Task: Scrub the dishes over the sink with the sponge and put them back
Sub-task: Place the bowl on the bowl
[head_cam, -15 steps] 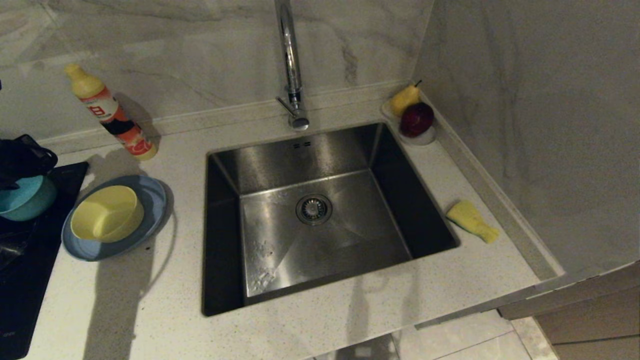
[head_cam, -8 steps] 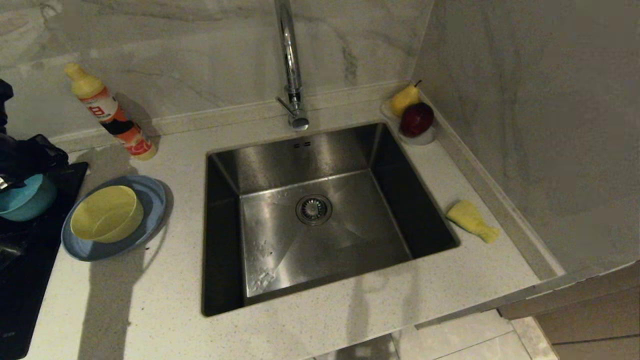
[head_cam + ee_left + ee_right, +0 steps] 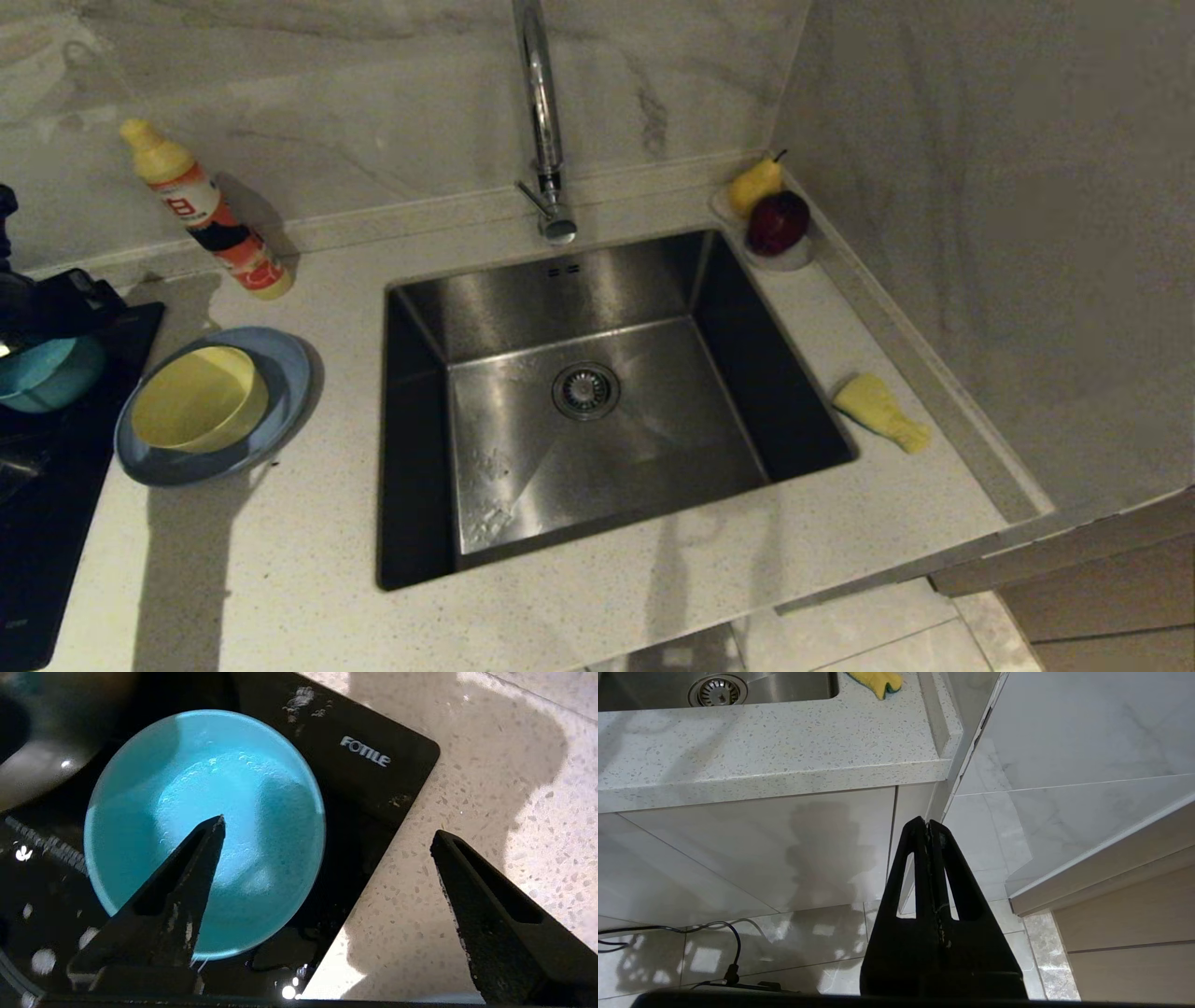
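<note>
Teal bowl (image 3: 205,830) rests on the black hob (image 3: 369,756), not yet grasped: the left tool (image 3: 327,833), lowered while opening, now hovers spread above it. Sponge (image 3: 882,413) lies right of sink (image 3: 579,392). Right tool (image 3: 928,828) parked, pressed together.

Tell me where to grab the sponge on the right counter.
Take the sponge across its narrow pinched waist, coming straight down from above with the right hand. It lies flat on the counter, clear of the sink edge and wall, and looks squashed thinner mid-length.
</note>
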Controlling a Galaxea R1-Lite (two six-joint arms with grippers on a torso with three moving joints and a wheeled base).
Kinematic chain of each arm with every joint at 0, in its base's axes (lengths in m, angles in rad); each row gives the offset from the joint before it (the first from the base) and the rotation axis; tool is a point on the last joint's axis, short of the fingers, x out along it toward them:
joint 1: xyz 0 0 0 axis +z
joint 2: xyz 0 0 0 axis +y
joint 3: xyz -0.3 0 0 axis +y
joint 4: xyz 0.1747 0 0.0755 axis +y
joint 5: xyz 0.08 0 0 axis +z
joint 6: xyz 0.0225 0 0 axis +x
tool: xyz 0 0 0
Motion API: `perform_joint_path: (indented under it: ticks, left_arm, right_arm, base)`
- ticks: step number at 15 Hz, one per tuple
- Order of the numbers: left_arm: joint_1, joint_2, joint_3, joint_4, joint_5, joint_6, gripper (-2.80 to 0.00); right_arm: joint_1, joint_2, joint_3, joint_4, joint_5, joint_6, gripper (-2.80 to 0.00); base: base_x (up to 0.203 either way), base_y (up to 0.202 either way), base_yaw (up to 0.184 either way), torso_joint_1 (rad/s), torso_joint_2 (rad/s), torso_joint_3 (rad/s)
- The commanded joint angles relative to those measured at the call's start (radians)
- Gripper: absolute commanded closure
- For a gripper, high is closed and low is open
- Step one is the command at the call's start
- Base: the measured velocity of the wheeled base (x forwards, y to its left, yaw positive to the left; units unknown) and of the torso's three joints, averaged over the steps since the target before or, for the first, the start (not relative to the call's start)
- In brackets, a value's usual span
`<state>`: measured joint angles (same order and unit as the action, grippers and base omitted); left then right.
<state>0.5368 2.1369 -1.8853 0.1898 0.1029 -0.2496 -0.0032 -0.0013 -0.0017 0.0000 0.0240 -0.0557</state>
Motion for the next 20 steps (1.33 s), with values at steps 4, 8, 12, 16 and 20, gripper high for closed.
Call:
perform_joint_path:
  ticks: [4, 8, 12, 16, 20]
  left_arm:
    - [0.003, 0.020, 0.002, -0.050, -0.080, 0.051, -2.80]
    - [0.003, 0.058, 0.001, -0.062, -0.099, 0.067, -2.80]
    - [0.003, 0.088, 0.000, -0.093, -0.108, 0.076, -2.80]
    - [0.003, 0.090, 0.000, -0.089, -0.109, 0.076, -2.80]
    - [0.002, 0.088, 0.001, -0.080, -0.109, 0.076, 0.00]
  right_arm:
    - [0.000, 0.001, 0.000, 0.000, 0.001, -0.001, 0.00]
    - [0.000, 0.001, 0.000, 0.000, 0.001, -0.001, 0.00]
    - [0.000, 0.001, 0.000, 0.000, 0.001, -0.001, 0.00]
    - [0.000, 0.001, 0.000, 0.000, 0.001, -0.001, 0.00]
    - [0.000, 0.001, 0.000, 0.000, 0.001, -0.001, 0.00]
  base:
    - [0.000, 0.000, 0.000, 0.000, 0.00, 0.000]
    - [0.000, 0.000, 0.000, 0.000, 0.00, 0.000]
    - [0.000, 0.000, 0.000, 0.000, 0.00, 0.000]
    - [0.000, 0.000, 0.000, 0.000, 0.00, 0.000]
    - [0.000, 0.000, 0.000, 0.000, 0.00, 0.000]
